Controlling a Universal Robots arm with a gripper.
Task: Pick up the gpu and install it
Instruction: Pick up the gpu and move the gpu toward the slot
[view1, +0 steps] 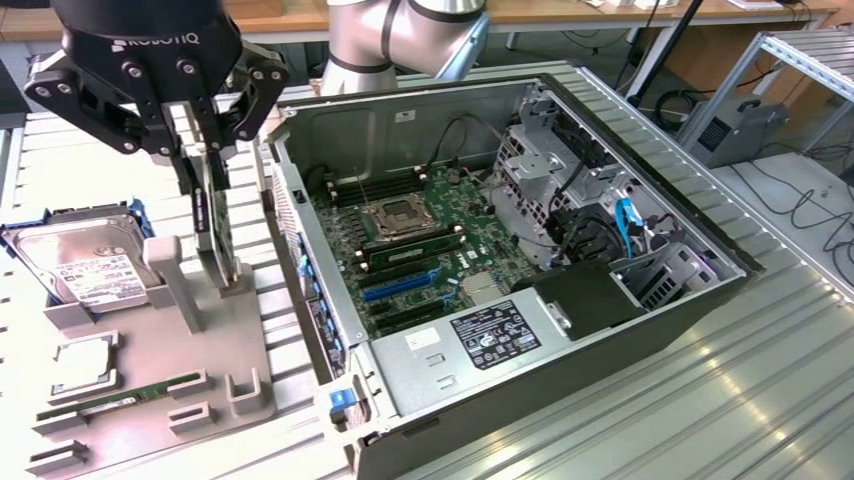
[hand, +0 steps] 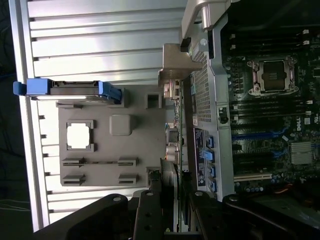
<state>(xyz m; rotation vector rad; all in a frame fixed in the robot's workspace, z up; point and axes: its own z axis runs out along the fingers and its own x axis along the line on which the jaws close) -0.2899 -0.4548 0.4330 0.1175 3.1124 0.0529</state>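
Gripping the gpu (view1: 214, 215) by its upper edge, the pincer (view1: 207, 150) hangs in the upper left of the exterior view. Its fingers stand narrow, one on each flat side of the card, and they seem to clamp it. In the wrist view the pincer (hand: 172, 212) looks down along the thin edge of the gpu (hand: 172, 132).

The card hangs upright above the grey holder (view1: 200, 350), at the exterior view's left, just beside the open computer case (view1: 694, 290) but apart from it. The step in hand is, I think, the picking up: the grasp is made, and the lower edge of the card is clear of the holder. The next thing, in my judgement, is to carry the card over to the open case.

From the side the gpu looks thin, dark and flat, with pale metal parts along one edge.
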